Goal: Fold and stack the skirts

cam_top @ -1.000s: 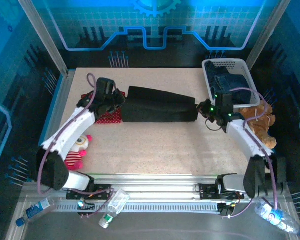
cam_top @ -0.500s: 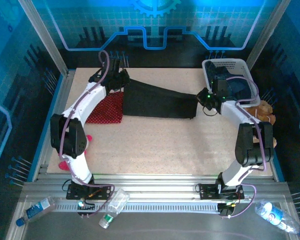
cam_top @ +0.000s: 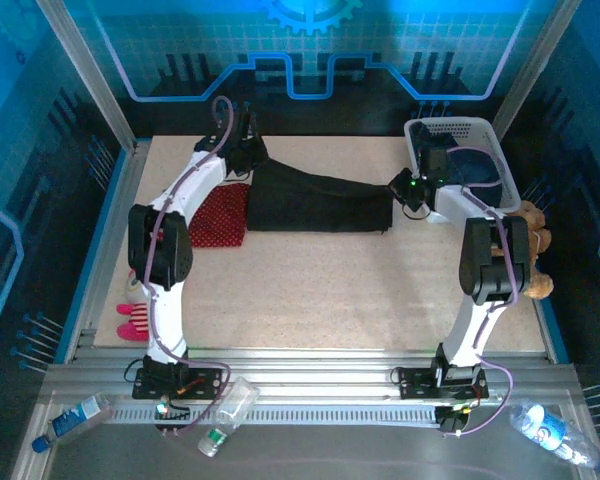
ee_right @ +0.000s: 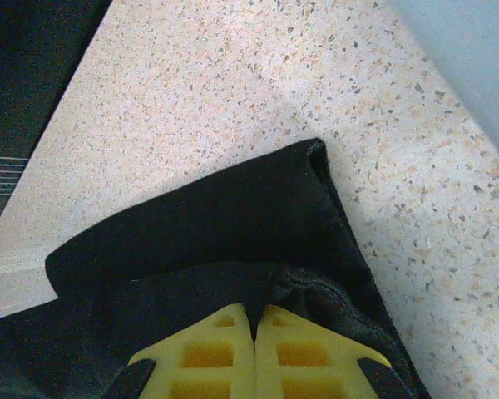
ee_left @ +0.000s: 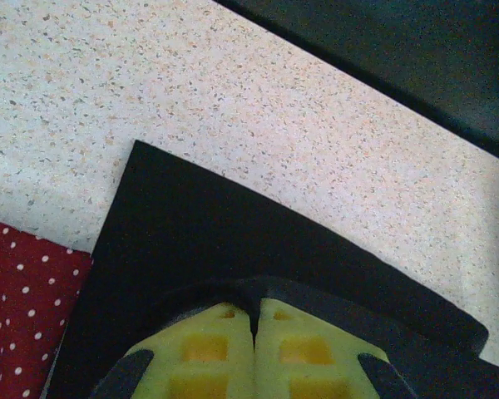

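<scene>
The black skirt [cam_top: 320,200] lies stretched across the back middle of the table. My left gripper [cam_top: 250,160] is shut on its far left corner, and my right gripper [cam_top: 401,188] is shut on its right end. In the left wrist view the yellow pads of the left gripper [ee_left: 255,312] pinch black cloth [ee_left: 233,241]. The right wrist view shows the right gripper [ee_right: 255,320] pinching a bunched fold of the black skirt [ee_right: 216,233]. The red dotted skirt [cam_top: 218,215] lies flat to the left, partly under the black one; a corner of the red skirt [ee_left: 17,316] shows beside my left gripper. A denim skirt [cam_top: 465,165] sits in the basket.
A white basket [cam_top: 450,127] stands at the back right corner. A brown teddy bear [cam_top: 536,218] lies behind the right arm. A pink-and-white doll [cam_top: 130,318] lies at the left front edge. Plastic bottles [cam_top: 225,410] lie on the rail in front.
Both arms have reached toward the back of the table, carrying the black skirt's edge with them. The skirt now lies flatter and farther back, uncovering more of the red one.
</scene>
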Motion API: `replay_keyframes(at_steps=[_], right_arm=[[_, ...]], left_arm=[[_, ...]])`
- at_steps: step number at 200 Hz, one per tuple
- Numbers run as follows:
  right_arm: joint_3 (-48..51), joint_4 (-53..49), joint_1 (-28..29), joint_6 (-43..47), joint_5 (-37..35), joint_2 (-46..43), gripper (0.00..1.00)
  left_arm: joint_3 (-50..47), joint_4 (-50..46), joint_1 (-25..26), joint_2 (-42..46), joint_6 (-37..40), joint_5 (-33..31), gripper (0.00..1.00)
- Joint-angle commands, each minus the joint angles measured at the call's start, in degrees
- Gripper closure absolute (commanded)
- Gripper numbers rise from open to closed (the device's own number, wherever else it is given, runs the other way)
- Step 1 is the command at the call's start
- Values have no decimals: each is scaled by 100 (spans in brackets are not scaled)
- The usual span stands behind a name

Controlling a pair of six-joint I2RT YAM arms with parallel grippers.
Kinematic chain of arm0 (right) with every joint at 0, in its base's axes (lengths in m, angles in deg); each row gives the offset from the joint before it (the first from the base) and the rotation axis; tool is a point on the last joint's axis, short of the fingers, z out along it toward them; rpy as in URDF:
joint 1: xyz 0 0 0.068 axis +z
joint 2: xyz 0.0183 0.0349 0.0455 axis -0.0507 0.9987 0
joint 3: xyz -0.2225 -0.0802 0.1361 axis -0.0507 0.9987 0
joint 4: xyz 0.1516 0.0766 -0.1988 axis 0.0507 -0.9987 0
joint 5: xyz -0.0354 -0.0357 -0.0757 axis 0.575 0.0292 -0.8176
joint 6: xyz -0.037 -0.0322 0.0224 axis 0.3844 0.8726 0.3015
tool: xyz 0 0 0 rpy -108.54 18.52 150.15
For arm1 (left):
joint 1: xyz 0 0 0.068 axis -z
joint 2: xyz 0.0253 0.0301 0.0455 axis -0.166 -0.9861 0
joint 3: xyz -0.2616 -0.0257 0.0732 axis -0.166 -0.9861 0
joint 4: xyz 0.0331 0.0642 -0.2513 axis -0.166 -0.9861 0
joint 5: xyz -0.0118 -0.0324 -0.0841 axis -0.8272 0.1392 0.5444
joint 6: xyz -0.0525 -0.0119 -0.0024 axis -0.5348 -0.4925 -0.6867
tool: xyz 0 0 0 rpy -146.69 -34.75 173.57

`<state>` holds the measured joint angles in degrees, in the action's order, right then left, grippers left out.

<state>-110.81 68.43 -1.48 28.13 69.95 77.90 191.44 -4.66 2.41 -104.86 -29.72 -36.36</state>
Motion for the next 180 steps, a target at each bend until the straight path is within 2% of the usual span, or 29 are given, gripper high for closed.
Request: replay_keyframes(at_steps=[1, 10, 27, 42, 53, 64, 71, 75, 81, 97, 104, 138, 155, 180], right_arm=[[-406, -119, -81, 96, 108, 291, 100], [-523, -130, -82, 88, 110, 397, 100], [-749, -152, -90, 114, 128, 538, 89], [-844, -81, -86, 144, 173, 533, 80], [-793, -26, -77, 131, 176, 411, 72], [-642, 76, -50, 98, 137, 229, 60], [-511, 160, -47, 60, 126, 95, 52], [-438, 207, -38, 29, 121, 24, 39], [-331, 273, -16, 4, 127, -72, 29], [-129, 314, 75, -48, 91, -284, 14], [-89, 310, 145, -29, 54, -331, 3], [-376, -92, 480, 289, -115, -116, 0], [-586, -175, 577, 395, 50, 167, 0], [-947, -564, 682, 609, 126, 578, 0]], left_arm=[[368, -136, -120, -256, -22, -98, 100], [512, -157, -157, -416, -185, -94, 100], [1053, -437, -225, -819, -462, 27, 74], [1623, -766, -257, -1106, -575, 265, 33], [1781, -896, -246, -1133, -622, 338, 14], [1666, -879, -225, -996, -691, 384, 2], [1479, -818, -213, -836, -735, 449, 1], [1360, -755, -204, -743, -759, 524, 1], [1155, -648, -183, -621, -801, 658, 1], [605, -295, -94, -313, -925, 1058, 1], [400, -164, -36, -235, -996, 1160, 1], [-258, 346, 210, -250, -1428, 1510, 1], [-426, 516, 251, -388, -1608, 1703, 1], [-881, 688, 306, -454, -1643, 1662, 1]])
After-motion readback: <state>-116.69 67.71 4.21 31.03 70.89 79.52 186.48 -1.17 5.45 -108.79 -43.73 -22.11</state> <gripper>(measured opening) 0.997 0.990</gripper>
